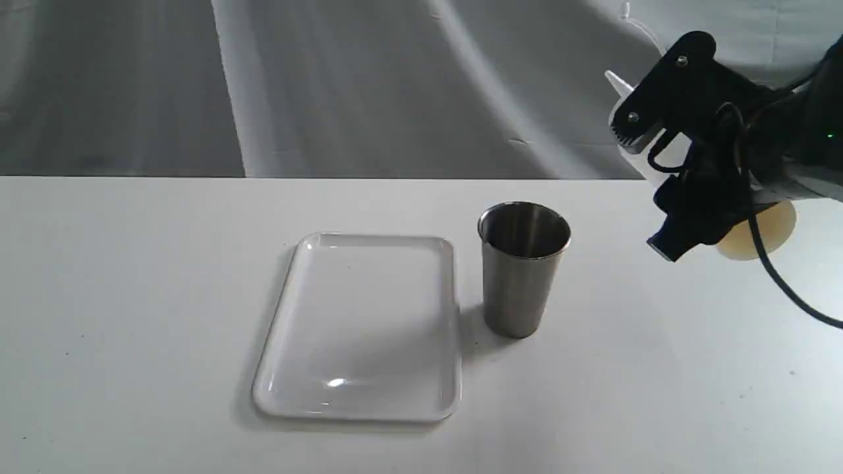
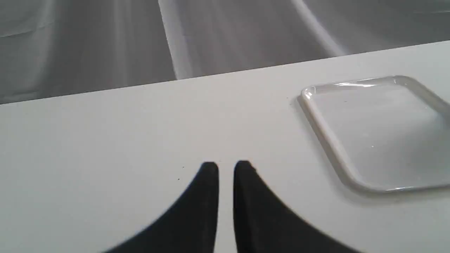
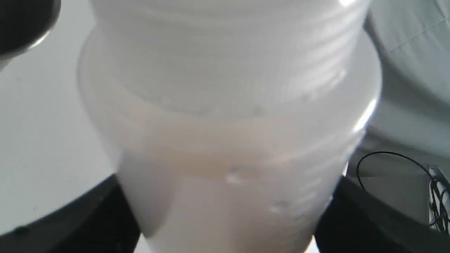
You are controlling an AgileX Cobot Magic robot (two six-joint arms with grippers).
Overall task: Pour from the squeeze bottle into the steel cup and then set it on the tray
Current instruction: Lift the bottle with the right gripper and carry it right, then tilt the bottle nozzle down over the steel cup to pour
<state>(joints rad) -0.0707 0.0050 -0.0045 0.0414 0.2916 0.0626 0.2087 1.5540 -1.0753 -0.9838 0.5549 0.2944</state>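
Observation:
My right gripper (image 1: 649,184) is shut on the squeeze bottle (image 1: 757,230), held in the air at the right, above the table. The bottle is tilted, its pointed nozzle (image 1: 618,82) aimed up and left, with amber liquid pooled at its base. In the right wrist view the whitish bottle (image 3: 228,105) fills the frame between the black fingers (image 3: 88,221). The steel cup (image 1: 523,263) stands upright left of and below the bottle, apart from it. The white tray (image 1: 362,326) lies flat just left of the cup. My left gripper (image 2: 226,168) hovers over bare table, fingers nearly together, holding nothing.
A grey cloth backdrop (image 1: 329,85) hangs behind the white table (image 1: 132,296). A black cable (image 1: 777,276) trails from the right arm. The tray's near corner (image 2: 351,140) shows to one side of the left gripper. A dark curved rim (image 3: 24,31), likely the cup, shows in the right wrist view.

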